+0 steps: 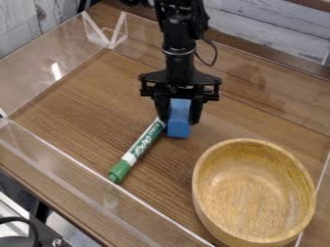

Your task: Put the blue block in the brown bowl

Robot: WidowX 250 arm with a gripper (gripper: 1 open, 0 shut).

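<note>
Looking down on the wooden table [91, 101], we see our gripper [179, 99] pointing straight down in the middle of the scene; its two black fingers [157, 100] are part open, held apart by the block's width, one on each side of the blue block [180, 118]; so we think we have hold of the block, near its top end. The block stands up tall under the gripper, with its long side running up and down; we cannot tell if its bottom end touches the table or hangs just above it.

The brown bowl [254, 230] sits at about four o'clock from the block, near but not touching; it is round, wide and empty, so it is an easy thing to hit. That is the way we must go; up first, we think, so the block clears the rim, then over toward four o'clock, then let go.

A green and white marker [137, 151] lies flat on the table; its near tip is just beside the block, and the rest runs off toward seven o'clock. It points away from the bowl, so it should not be in our way; a clear plastic wall [65, 162] runs round the table edge.
</note>
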